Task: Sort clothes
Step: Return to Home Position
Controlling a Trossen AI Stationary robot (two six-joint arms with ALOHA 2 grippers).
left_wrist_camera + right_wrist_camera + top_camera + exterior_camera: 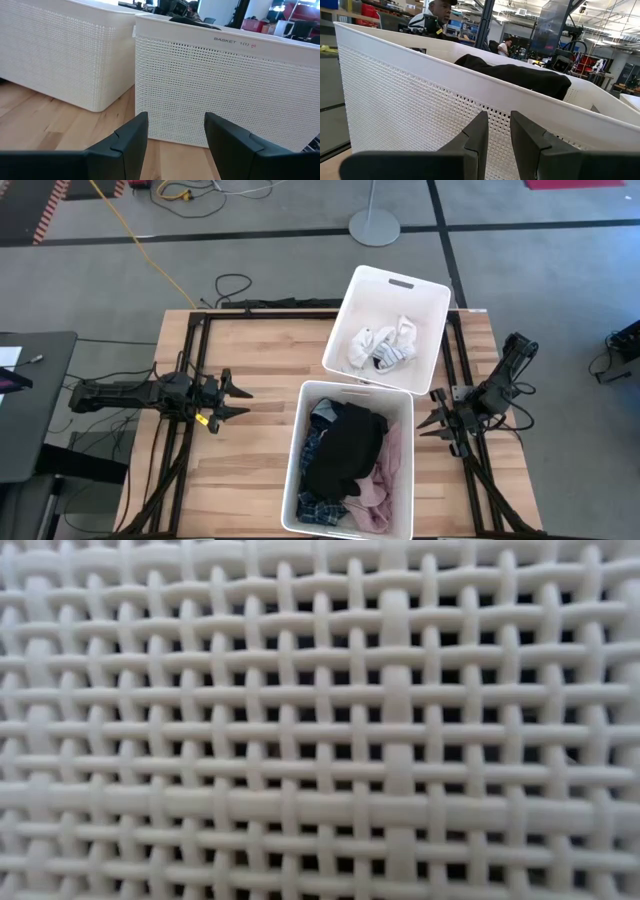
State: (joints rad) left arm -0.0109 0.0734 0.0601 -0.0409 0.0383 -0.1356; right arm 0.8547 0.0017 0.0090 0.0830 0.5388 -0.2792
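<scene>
**Two robot arms rest either side of a full laundry bin**

Seen from overhead, a tall white plastic lattice bin [294, 450] stands on a pale wooden bench [250, 350]. It holds a heap of clothes. A black piece [345, 450] lies on top, a blue plaid shirt [320, 508] shows beneath it, and a pink piece [388, 470] is against the bin's right wall. A second white lattice bin [343, 320] sits at the far end of the full bin, set at a slant. It holds only the white and striped socks [385, 345].

The left hand [247, 402] is to the left of the full bin, apart from it and pointing at it. Its fingers are partly open and hold nothing. The right hand [424, 424] is just beside the bin's right wall. Its fingers are parted by a narrow gap, also released.

The table-level camera shows only white woven lattice, a bin wall pressed close to the lens. The left wrist camera shows a printed label reading "BASKET 10" on the full bin's wall. The right wrist camera shows the black piece rising above the bin's rim. Beyond it are people in a workshop.

Around the bench the floor is grey, with a yellow cable [140, 240] and a round stand base [375, 225] beyond the bins.
</scene>
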